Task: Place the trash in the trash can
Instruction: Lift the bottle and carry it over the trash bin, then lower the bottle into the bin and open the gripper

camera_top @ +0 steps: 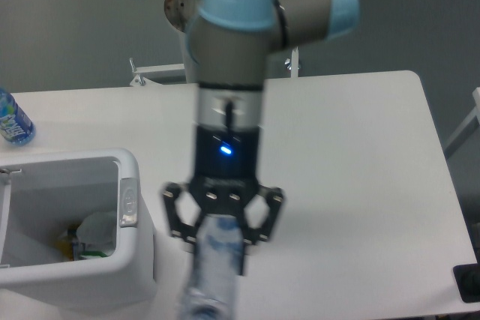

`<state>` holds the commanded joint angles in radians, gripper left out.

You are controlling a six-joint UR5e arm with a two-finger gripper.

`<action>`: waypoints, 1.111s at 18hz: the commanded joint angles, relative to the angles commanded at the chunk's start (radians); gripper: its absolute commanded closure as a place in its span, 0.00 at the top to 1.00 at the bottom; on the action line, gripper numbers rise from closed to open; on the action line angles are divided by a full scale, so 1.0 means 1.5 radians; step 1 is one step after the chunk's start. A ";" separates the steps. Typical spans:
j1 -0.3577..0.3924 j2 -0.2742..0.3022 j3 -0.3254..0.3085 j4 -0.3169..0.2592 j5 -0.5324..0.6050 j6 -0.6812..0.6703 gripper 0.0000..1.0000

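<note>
Now, from the fixed camera: gripper (223, 241) clenched on the crushed clear bottle (209, 275), blurred, hanging tilted down toward the desk's (360, 185) front edge, just beside the right wall of the white trash can (127, 260). Trash can at the desk's front-left corner, grey oval latch (128, 201) on its right side, rounded grey object with yellow and green items lying inside. Blue-labelled water bottle (11, 119) upright at the desk's left edge, well apart from the gripper.

blue-labelled water bottle (13, 121) | far left edge, on white table (360, 148)
</note>
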<state>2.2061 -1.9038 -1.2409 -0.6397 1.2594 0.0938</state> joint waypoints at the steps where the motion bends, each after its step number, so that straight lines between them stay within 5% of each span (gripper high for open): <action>1: -0.018 0.004 -0.005 0.000 0.002 -0.011 0.59; 8: -0.114 0.017 -0.073 -0.002 0.008 -0.023 0.61; 10: -0.119 0.016 -0.089 -0.001 0.007 -0.019 0.92; 11: -0.119 0.016 -0.092 -0.001 0.007 -0.019 1.00; 16: -0.111 0.028 -0.090 -0.002 0.010 -0.023 1.00; 20: -0.048 0.051 -0.089 -0.004 0.012 -0.022 1.00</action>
<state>2.1335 -1.8271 -1.3744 -0.6458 1.2778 0.0614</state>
